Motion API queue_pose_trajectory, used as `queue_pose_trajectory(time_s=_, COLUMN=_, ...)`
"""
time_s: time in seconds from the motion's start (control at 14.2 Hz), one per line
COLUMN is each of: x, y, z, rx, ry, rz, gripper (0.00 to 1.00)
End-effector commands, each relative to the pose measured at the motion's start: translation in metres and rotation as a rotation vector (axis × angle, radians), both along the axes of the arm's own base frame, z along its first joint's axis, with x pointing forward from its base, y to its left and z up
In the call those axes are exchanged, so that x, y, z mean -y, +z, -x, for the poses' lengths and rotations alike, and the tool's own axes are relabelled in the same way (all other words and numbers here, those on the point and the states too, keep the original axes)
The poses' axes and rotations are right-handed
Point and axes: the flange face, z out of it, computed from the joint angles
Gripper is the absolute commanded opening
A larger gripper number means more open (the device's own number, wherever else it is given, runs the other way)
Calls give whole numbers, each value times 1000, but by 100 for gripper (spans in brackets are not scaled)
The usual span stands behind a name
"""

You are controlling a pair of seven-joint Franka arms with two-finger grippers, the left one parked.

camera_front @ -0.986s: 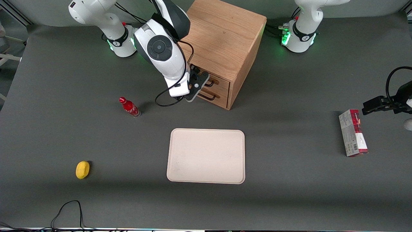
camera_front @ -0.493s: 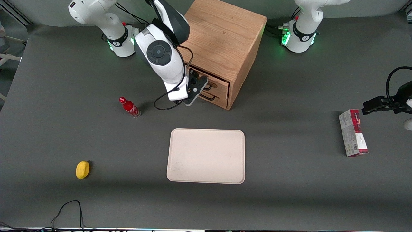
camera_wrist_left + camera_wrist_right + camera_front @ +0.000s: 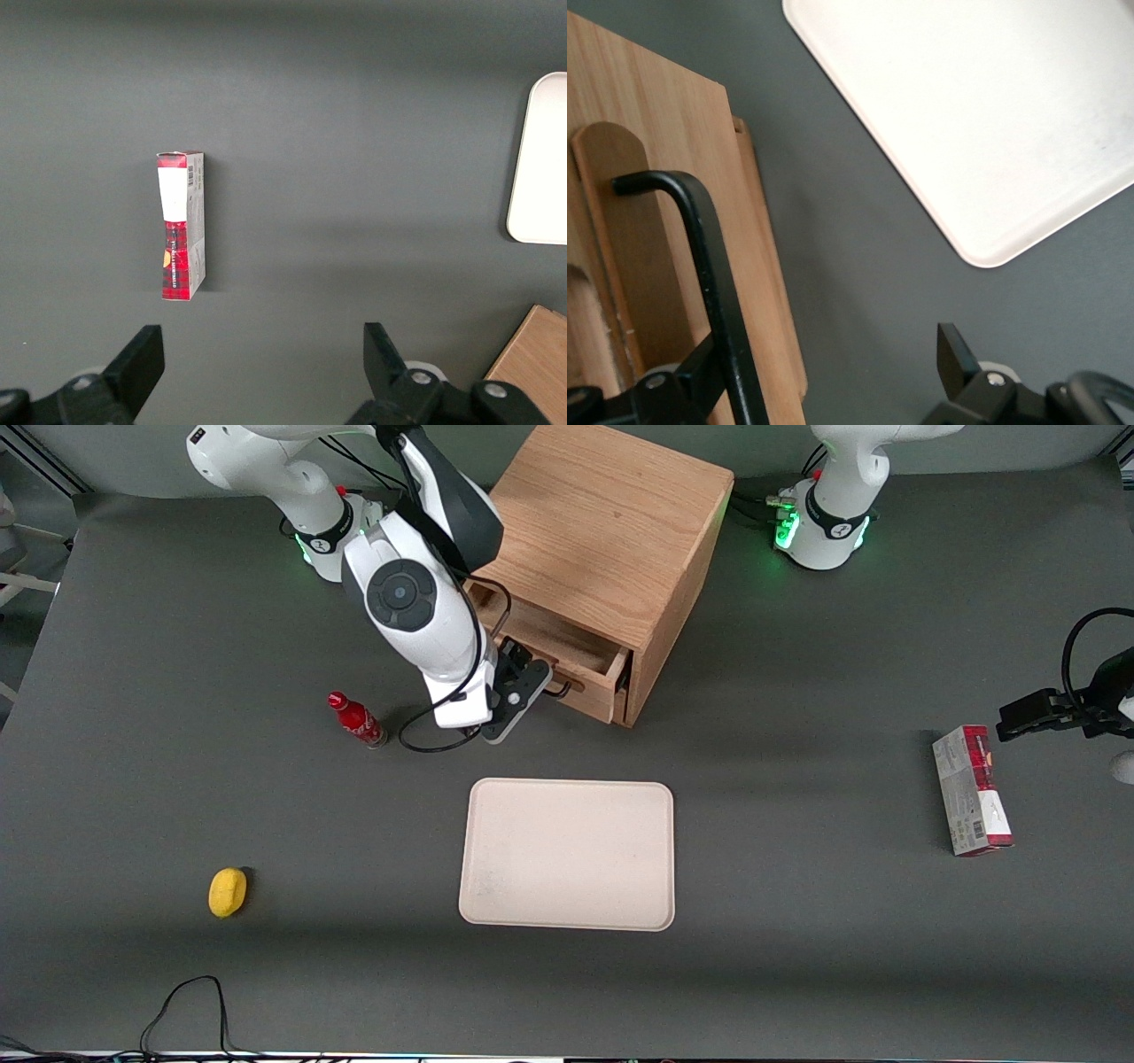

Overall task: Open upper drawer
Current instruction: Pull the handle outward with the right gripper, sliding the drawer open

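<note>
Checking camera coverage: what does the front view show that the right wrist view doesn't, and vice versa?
Front only: the upper drawer open inside, red bottle, yellow fruit, red-and-white carton. Right wrist only: the black bar handle close up, passing between the open hand fingers, beside one. Both: the drawer's front, beige tray, grey table.

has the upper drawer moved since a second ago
Yes. The upper drawer has slid out of the cabinet toward the front camera, baring its tray; before, it sat flush. The gripper is at its handle.
</note>
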Motion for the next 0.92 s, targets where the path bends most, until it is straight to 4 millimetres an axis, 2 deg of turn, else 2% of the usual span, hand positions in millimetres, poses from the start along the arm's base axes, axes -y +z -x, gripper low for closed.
queue_pose_trajectory(time_s=0.0, x=6, y=-1, z=-25, rx=10, ry=38, rz=12, gripper=100)
queue_pose_trajectory(time_s=0.42, x=36, y=1, z=-73, rx=-12, ry=-8, rz=29, gripper=100)
queue_pose_trajectory(time_s=0.7, x=63, y=-8, z=-97, rx=-9, ry=-8, rz=24, gripper=100)
queue_pose_trajectory(time_s=0.85, x=67, y=-12, z=-102, rx=-11, ry=-14, rz=28, gripper=100)
